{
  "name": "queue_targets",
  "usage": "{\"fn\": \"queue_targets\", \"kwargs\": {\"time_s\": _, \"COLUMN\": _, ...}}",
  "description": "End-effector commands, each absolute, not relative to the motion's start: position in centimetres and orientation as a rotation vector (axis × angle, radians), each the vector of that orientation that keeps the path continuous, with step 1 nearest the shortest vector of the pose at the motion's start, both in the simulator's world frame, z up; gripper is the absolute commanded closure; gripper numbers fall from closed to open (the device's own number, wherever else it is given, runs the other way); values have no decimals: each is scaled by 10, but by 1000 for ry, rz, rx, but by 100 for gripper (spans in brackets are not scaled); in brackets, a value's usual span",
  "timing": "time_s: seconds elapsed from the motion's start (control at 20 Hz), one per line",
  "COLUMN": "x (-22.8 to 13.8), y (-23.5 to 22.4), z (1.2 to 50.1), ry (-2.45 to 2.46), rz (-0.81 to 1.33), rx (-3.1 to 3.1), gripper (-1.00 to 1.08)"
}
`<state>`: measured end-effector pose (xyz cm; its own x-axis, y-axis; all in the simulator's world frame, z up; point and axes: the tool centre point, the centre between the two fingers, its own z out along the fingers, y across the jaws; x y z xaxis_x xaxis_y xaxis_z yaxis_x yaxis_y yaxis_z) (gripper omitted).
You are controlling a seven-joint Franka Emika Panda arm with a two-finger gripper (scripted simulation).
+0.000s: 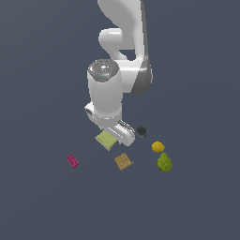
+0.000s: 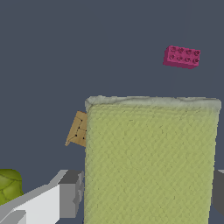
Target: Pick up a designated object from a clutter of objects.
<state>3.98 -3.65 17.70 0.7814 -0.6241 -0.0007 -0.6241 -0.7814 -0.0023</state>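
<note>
The robot's hand [image 2: 148, 192] is closed around the flat pale yellow-green square slab [image 2: 151, 162]; keep both edges squeezed evenly to hold it up.

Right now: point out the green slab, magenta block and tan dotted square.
green slab [image 2: 151, 162], wrist view, middle of its textured top face
magenta block [image 2: 182, 57], wrist view, centre of its studded top
tan dotted square [image 1: 123, 161], exterior view, centre of its top face

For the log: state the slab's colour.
Pale yellow-green slab with a fine woven texture, clearest in the wrist view.
</note>
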Motion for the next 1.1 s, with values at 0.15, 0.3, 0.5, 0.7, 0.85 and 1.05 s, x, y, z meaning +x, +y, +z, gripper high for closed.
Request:
{"fn": "queue_targets", "kwargs": {"time_s": 0.15, "x": 49, "y": -76, "z": 234, "ry": 1037, "rz": -1, "rx": -2962, "gripper": 108}}
{"fn": "queue_targets", "kwargs": {"time_s": 0.3, "x": 55, "y": -97, "z": 264, "ry": 1037, "rz": 0, "rx": -2963, "gripper": 108}}
{"fn": "queue_targets", "kwargs": {"time_s": 0.5, "x": 62, "y": -125, "z": 302, "ry": 1037, "rz": 0, "rx": -2963, "gripper": 108}}
{"fn": "queue_targets", "kwargs": {"time_s": 0.7, "x": 69, "y": -148, "z": 334, "ry": 1038, "rz": 0, "rx": -2963, "gripper": 108}}
{"fn": "queue_targets", "kwargs": {"time_s": 0.85, "x": 74, "y": -163, "z": 355, "ry": 1038, "rz": 0, "rx": -2964, "gripper": 108}}
{"fn": "queue_targets", "kwargs": {"time_s": 1.05, "x": 80, "y": -181, "z": 380, "ry": 1037, "rz": 0, "rx": -2965, "gripper": 108}}
